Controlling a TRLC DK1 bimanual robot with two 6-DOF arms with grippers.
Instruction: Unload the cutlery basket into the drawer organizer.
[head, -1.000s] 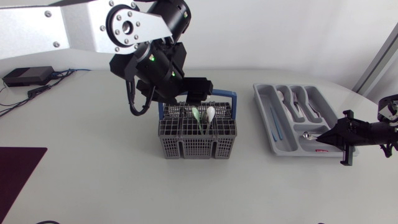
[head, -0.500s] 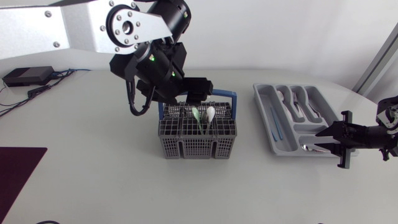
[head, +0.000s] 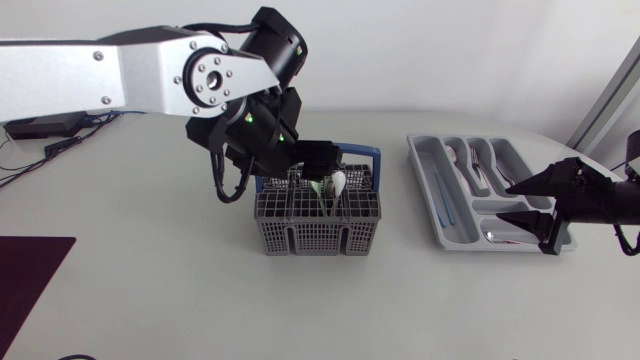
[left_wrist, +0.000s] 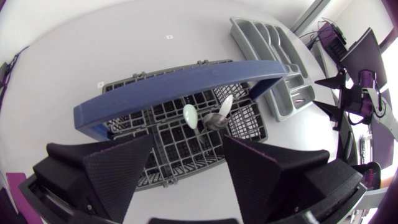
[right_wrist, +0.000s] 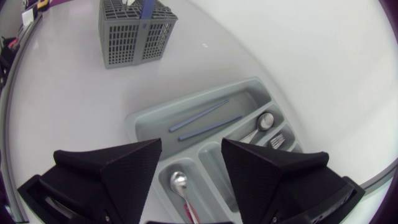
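Landmark: basket (head: 316, 215), grey mesh with a blue handle (head: 375, 160), sitting mid-table (head: 150, 290).

- Left gripper (left_wrist: 188, 143): directly above the basket, on its far side from the table's front edge. Jaws wide, nothing between them. In the wrist view the handle crosses just ahead of the fingertips and the basket cells show below.
- In the basket: two pale spoons (left_wrist: 189, 115) stand tilted, heads up, in the cells under the handle. A grey metal piece (left_wrist: 214, 121) is beside them; can't tell what kind.
- Organizer (head: 415, 150): grey tray, well apart from the basket, on its right-arm side.
- Two blue sticks (right_wrist: 199, 115) lie in the long slot nearest the basket.
- A spoon and fork (right_wrist: 268, 127) are in the slots beyond that.
- One more spoon (right_wrist: 179, 182) lies in the cross compartment at the organizer's front end.
- Right gripper (head: 520, 203): over the organizer's edge farthest from the basket, fingers pointing back toward the basket. Jaws wide, holding nothing; in its wrist view the cross-compartment spoon sits under the gap.
- Dark purple mat (head: 30, 275): well off from the basket on its left-arm side, at the table's front edge.
- Black box (head: 45, 122) with cables: same side, at the back.
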